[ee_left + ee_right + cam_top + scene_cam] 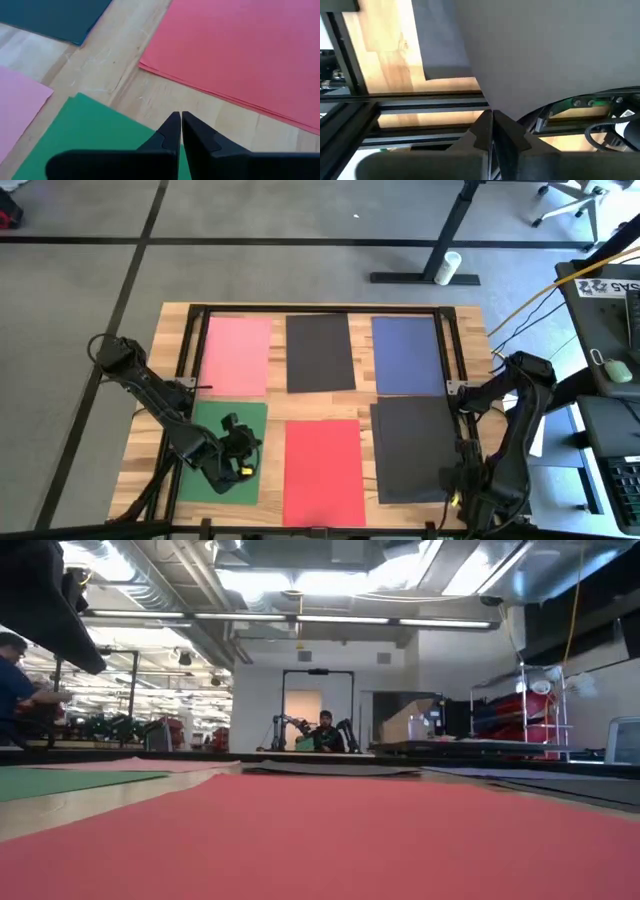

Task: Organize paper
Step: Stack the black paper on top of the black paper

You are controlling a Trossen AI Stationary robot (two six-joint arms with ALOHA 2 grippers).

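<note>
Six sheets lie on the worktop (pixel 470 320) in two rows: one pink sheet (pixel 238 355), one red sheet (pixel 323 470) in the near row's middle, one green sheet (pixel 215 430) beside it, one navy sheet (pixel 407 355), and two dark grey sheets (pixel 320 352). The left gripper (pixel 180 131), fingers pressed together and holding nothing, hovers over the green sheet's corner nearest the red; pushing down could crease or skid it. The right gripper (pixel 491 131), fingers likewise together, pinches the near grey sheet's corner, holding it up over the frame.

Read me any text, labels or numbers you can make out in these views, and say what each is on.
White printed sheet on the dark desk beside the table, high view: large black characters, cut off at the picture's edge and too blurred to read.
Paper sheets, wooden table, left gripper, right gripper: no markings visible.
</note>
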